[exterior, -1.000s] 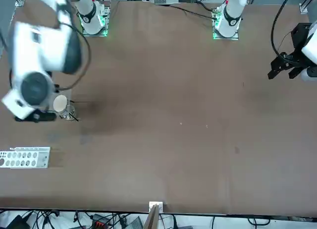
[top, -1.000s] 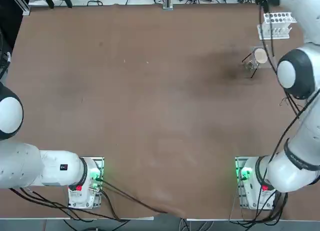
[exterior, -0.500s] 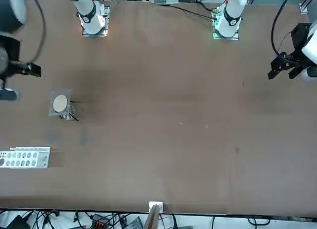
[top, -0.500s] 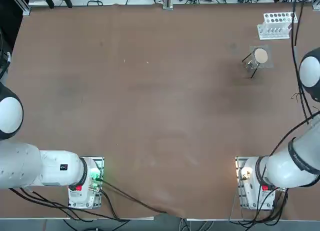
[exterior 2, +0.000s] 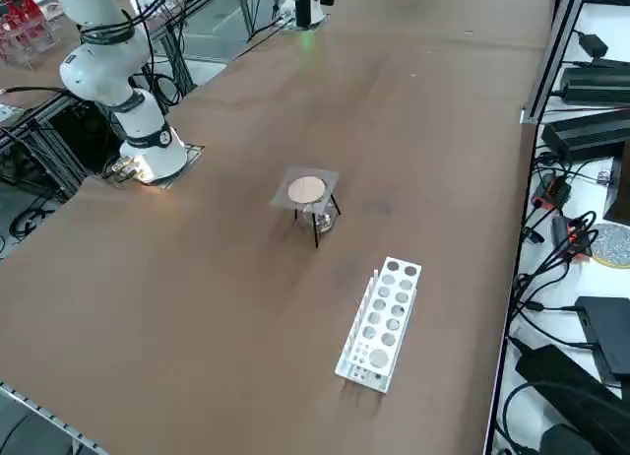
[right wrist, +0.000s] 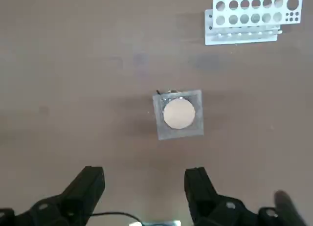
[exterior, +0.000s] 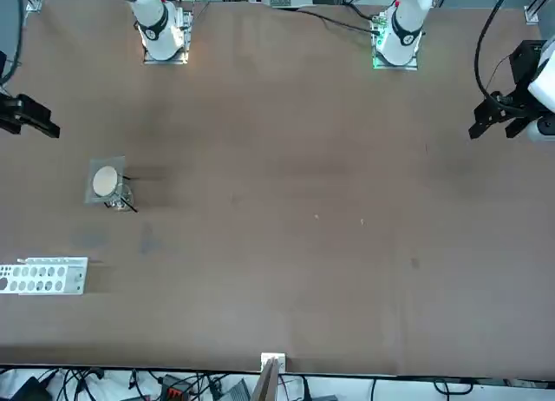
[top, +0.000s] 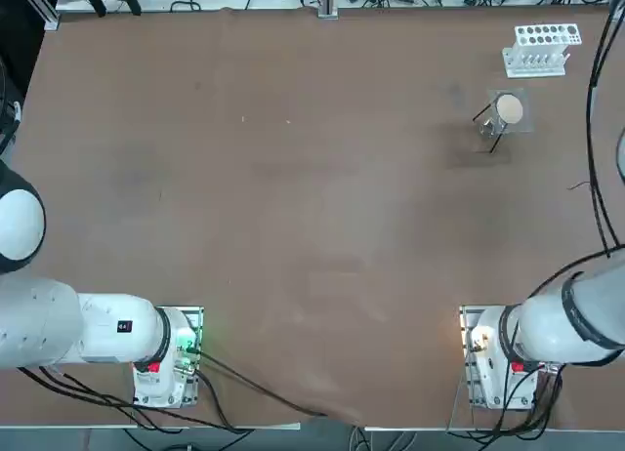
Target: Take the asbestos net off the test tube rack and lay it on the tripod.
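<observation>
The asbestos net (right wrist: 179, 113), a grey mesh square with a cream disc, lies flat on top of the tripod (exterior 2: 317, 227), whose dark legs show under it. Both stand in the far right part of the table: net (top: 509, 109), tripod leg (top: 491, 139). The white test tube rack (top: 539, 49) stands beyond them near the far edge with nothing on its top plate (right wrist: 249, 18). My right gripper (right wrist: 145, 187) hangs high above the table, short of the net, open, with nothing between its black fingers (right wrist: 93, 184).
The right arm's base (top: 493, 353) sits at the near edge, and its links run along the table's right edge. Cables and power bricks (exterior 2: 591, 130) lie just past the far edge. The parked left gripper (exterior: 507, 115) hangs at the other side.
My right arm has swung up and away from the tripod toward the table's right edge. The net has stayed on the tripod, and the gripper has stayed open.
</observation>
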Robot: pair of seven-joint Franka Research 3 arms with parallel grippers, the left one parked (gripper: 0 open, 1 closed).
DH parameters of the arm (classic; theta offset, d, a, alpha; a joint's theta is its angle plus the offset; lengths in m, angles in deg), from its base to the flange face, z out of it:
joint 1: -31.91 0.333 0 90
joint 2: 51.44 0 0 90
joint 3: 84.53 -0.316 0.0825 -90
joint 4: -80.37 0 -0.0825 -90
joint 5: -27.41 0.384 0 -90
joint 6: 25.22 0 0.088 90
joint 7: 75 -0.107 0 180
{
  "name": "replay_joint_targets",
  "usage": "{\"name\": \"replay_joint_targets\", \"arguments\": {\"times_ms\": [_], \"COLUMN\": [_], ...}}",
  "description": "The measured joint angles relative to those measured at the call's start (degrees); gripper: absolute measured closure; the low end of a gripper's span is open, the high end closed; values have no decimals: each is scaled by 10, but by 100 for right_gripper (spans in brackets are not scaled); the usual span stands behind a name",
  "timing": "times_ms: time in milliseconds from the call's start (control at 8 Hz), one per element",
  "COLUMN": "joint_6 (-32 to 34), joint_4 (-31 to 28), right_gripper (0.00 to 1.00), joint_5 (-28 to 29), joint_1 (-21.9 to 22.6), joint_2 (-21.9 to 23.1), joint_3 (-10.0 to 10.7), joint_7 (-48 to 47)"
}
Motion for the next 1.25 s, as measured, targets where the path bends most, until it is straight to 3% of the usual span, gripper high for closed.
{"name": "replay_joint_targets", "arguments": {"times_ms": [500,750,1250], "joint_6": [-120,-129,-137], "joint_4": [-243,-279,-283], "right_gripper": [0,0,0], "joint_5": [2,2,-16], "joint_1": [-9,-7,19], "joint_2": [163,196,198], "joint_3": [-25,-28,-22], "joint_7": [0,0,2]}}
